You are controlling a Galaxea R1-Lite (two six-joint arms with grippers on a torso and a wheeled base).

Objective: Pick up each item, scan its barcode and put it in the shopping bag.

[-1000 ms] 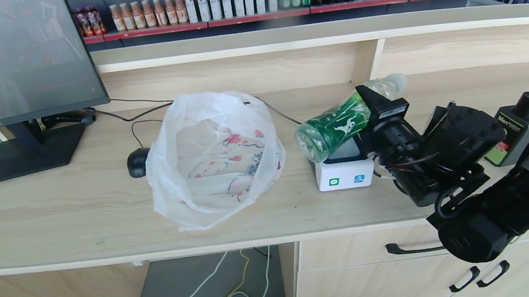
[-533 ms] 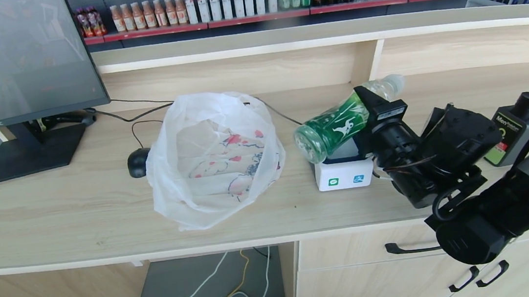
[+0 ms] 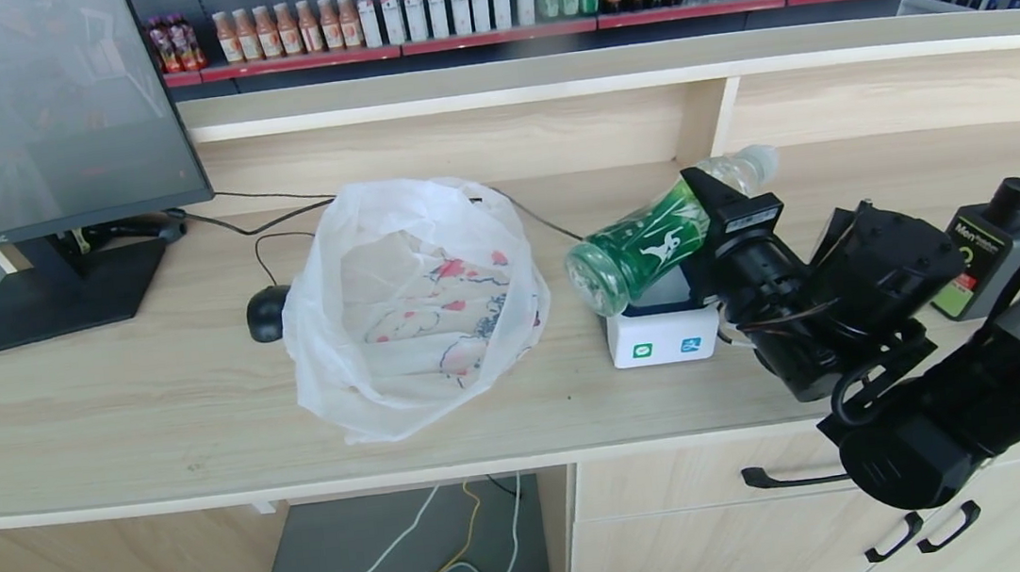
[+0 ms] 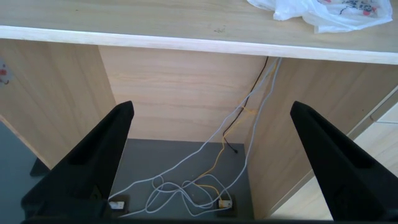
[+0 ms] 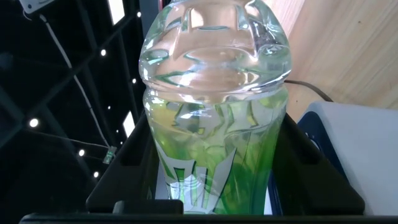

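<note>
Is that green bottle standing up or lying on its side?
Tipped sideways: the right fingers hold the green bottle slanted above the white scanner, base toward the bag.

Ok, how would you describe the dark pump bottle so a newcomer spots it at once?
Take the long wooden counter and follow it to its right end, past the white scanner box. The pump bottle stands upright there. It alone is dark with a black pump head; the green-labelled bottle nearby is clear and held tilted in the right claw.
</note>
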